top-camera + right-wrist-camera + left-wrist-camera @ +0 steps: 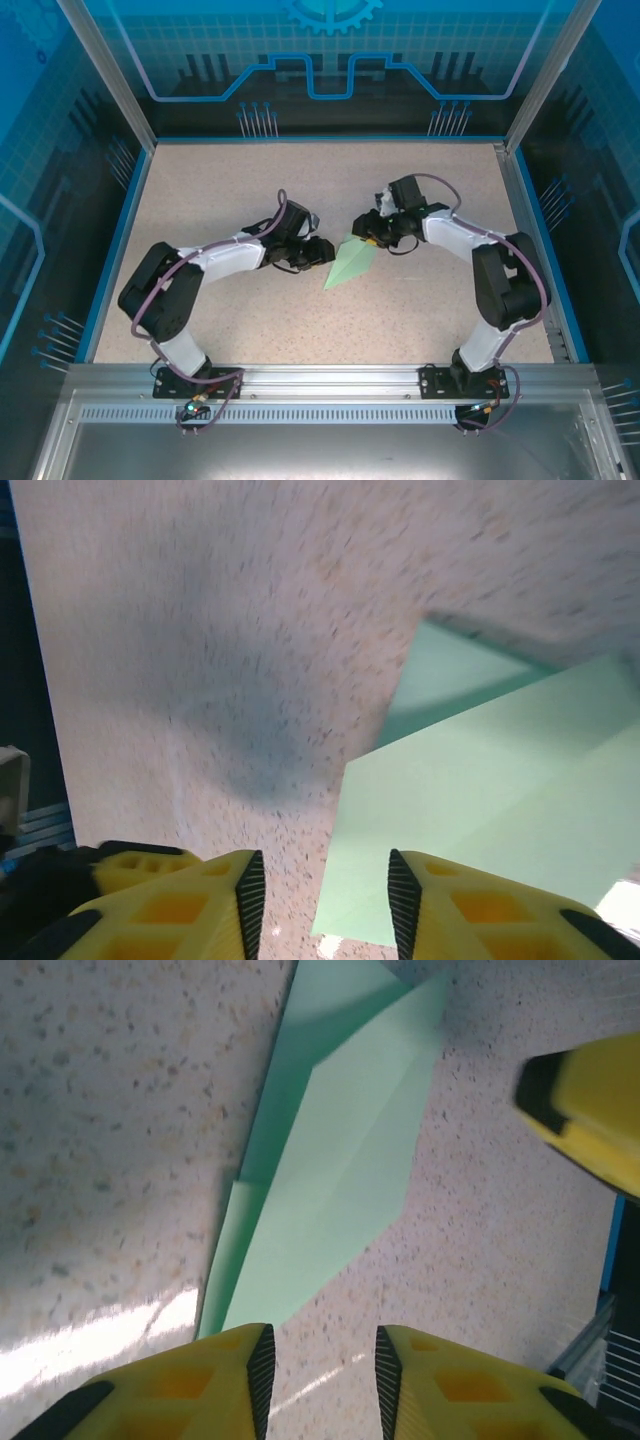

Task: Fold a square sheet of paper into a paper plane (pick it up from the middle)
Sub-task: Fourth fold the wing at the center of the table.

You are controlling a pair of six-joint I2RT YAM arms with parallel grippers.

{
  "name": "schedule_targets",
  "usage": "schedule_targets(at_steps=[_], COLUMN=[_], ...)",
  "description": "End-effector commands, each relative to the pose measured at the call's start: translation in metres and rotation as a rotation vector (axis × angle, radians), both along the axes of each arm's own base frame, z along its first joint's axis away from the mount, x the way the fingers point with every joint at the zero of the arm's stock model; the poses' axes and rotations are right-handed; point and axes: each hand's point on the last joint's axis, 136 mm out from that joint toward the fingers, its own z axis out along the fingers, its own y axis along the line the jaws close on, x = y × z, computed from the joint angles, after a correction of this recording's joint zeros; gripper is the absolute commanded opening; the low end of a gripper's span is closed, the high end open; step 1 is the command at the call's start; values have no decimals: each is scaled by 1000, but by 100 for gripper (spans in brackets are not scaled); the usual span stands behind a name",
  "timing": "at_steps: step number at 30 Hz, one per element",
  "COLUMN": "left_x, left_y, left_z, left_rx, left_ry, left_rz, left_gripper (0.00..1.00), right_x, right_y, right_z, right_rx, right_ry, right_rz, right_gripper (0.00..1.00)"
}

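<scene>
The square sheet of paper lies folded into a slim, pointed, mint-green paper plane [350,262] flat on the speckled table between the two arms. My left gripper [328,252] sits just left of it. In the left wrist view its jaws [320,1360] stand open over bare table, with the plane [330,1160] ahead of the left finger. My right gripper [365,232] hovers at the plane's upper right end. In the right wrist view its jaws [325,890] stand open, with the plane's edge [500,780] lying under the right finger. A yellow finger of the right gripper [590,1110] shows at the right.
The speckled beige table [220,190] is bounded by a blue rim [115,240] and transparent blue walls. An aluminium rail [330,378] carrying the arm bases runs along the near edge. There is free tabletop all around the plane.
</scene>
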Motion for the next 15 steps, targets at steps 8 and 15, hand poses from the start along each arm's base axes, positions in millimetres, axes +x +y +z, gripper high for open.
schedule_targets(at_steps=[8,15], left_x=[35,42], left_y=[-5,0], left_z=[-21,-36], left_rx=[25,29], left_ry=[5,57], left_rz=[51,97], left_gripper=[39,36], right_x=[-7,-7], right_y=[-10,8], right_z=[-42,-56], right_rx=[-2,2], right_ry=[152,184], right_rz=[-70,-37], right_gripper=[46,44])
